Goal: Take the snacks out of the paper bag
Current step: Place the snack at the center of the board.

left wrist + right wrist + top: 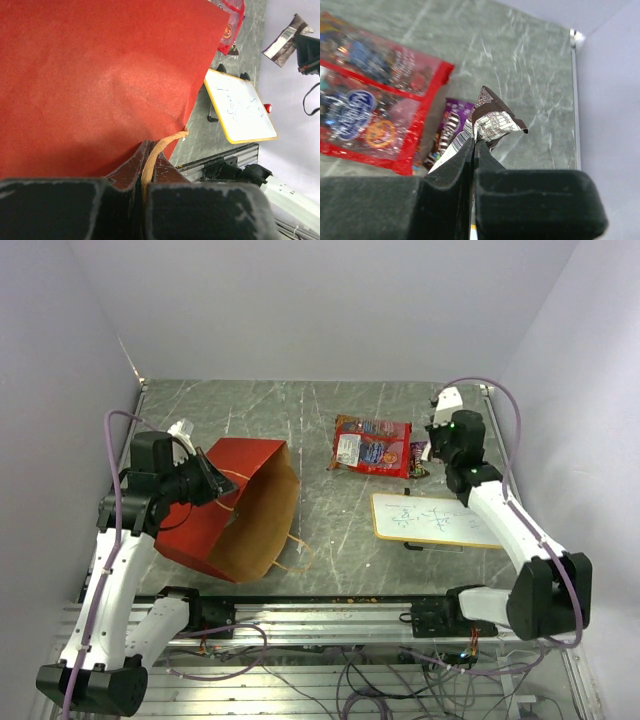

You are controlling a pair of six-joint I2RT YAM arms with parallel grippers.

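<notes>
Scratched grey-green table (300,410), lilac walls (320,300), paper bag (255,510), snacks (372,445)

Paper bags: one tall paper bag (232,512), red outside, brown kraft inside.
Bag handles: two thin twisted paper loop handles, one at (156,147) and one at (308,552).
Snack packets in view: three shiny packets.
Large packets: one flat red bag with white label (372,445).
Purple-brown packets: one small purple-brown packet (450,126).
Dark brown packets: one small dark brown packet with white barcode panel (492,122).
Boards: one wood-framed white board (432,518).
Robot arms: two white-and-black arms, left arm (105,585) and right arm (500,515).
</notes>
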